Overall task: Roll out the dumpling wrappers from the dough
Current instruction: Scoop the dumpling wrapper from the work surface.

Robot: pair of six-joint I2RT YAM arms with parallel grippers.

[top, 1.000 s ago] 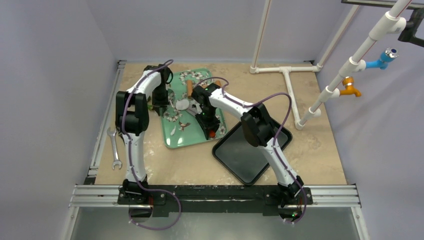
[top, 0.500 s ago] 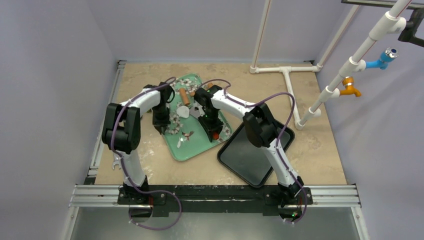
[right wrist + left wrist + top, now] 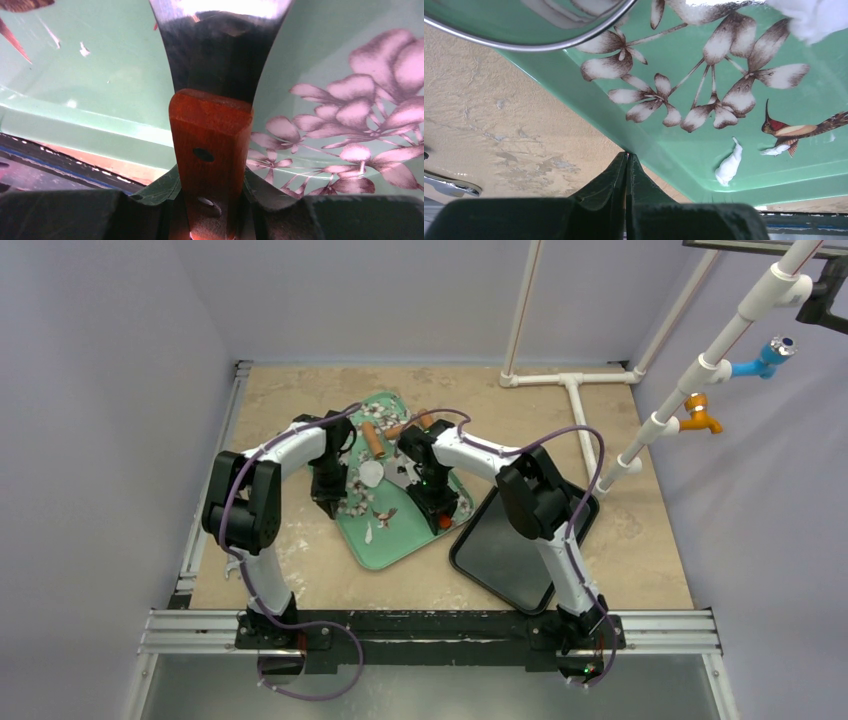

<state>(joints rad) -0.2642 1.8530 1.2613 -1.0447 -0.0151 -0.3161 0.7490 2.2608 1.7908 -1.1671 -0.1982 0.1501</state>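
My left hand (image 3: 626, 158) was clamped fully shut, tips pressed together with nothing visible between them, right at the rim of the green tray (image 3: 804, 170) where it met the bench (image 3: 499, 125). The dough (image 3: 816, 20), a white lump, lay farther in on the tray's flowered floor (a small white scrap (image 3: 729, 166) sat apart from it, near the painted bird). My right hand (image 3: 211, 177) gripped the scraper (image 3: 210, 130) by its reddish wooden handle, blade out over the same tray.

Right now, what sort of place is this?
Likely a robotics lab mock kitchen: arms bolted to an aluminium rail, pipe frame with coloured taps, dough on a floral tray.
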